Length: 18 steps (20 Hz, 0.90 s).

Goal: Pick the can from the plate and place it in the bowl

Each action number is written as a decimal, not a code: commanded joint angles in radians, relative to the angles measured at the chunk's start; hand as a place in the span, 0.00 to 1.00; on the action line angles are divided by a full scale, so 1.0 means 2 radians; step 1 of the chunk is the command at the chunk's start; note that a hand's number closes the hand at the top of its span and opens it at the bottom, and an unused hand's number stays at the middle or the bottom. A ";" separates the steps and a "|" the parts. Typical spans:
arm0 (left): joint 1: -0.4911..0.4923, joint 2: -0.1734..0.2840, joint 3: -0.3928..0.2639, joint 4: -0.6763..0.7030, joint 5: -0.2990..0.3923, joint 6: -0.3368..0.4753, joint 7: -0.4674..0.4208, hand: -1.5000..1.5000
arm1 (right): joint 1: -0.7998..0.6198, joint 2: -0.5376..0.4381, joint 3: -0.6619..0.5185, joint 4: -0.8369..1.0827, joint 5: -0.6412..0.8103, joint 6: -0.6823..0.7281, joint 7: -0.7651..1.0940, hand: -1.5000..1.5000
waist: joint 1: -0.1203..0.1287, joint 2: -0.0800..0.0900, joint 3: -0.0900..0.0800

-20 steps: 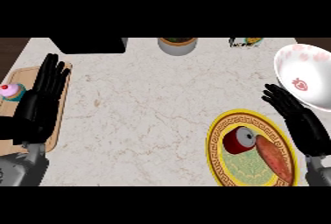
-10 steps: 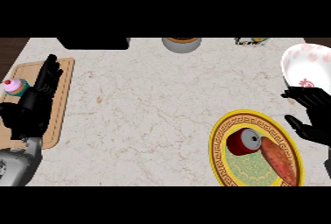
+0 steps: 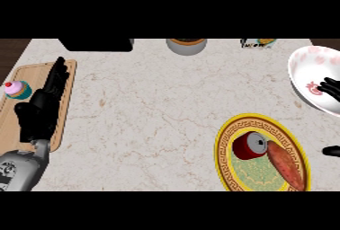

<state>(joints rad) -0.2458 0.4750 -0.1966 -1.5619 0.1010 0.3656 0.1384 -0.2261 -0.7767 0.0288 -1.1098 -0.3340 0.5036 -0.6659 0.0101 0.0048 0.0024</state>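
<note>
Since earlier, right hand (image 3: 330,86) shifted to right edge, fingers spread over bowl (image 3: 306,81); left hand (image 3: 43,108) straight-fingered, holding nothing; can (image 3: 252,145) on plate (image 3: 229,134).

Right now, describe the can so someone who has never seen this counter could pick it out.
Find the yellow-rimmed plate at the counter's lower right in the head view. On its upper left part lies the can, tipped on its side, with its silver end showing. Its dark red round body sets it apart from the long orange-red sweet potato beside it.
</note>
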 commanded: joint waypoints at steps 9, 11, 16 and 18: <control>0.012 -0.022 -0.005 0.002 -0.030 0.007 -0.009 0.50 | -0.050 -0.050 0.099 -0.115 0.168 -0.007 0.068 0.00 | -0.002 -0.003 -0.002; 0.007 -0.011 0.008 -0.016 -0.022 -0.005 0.030 0.50 | -0.054 -0.060 0.096 -0.121 0.166 0.028 0.078 0.00 | -0.003 -0.003 -0.001; 0.009 -0.018 0.027 0.015 -0.020 -0.025 -0.014 0.50 | -0.083 -0.025 0.125 -0.164 0.183 0.056 0.156 0.00 | -0.003 -0.002 -0.002; -0.018 -0.018 0.028 0.003 -0.028 -0.027 0.023 0.50 | -0.070 -0.001 0.140 -0.146 0.234 0.037 0.117 0.00 | -0.003 -0.002 -0.001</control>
<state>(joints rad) -0.2327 0.4410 -0.1571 -1.5651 0.0592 0.3293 0.1476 -0.3540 -0.8424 0.2600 -1.4112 0.0343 0.5817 -0.4255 0.0034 -0.0009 -0.0007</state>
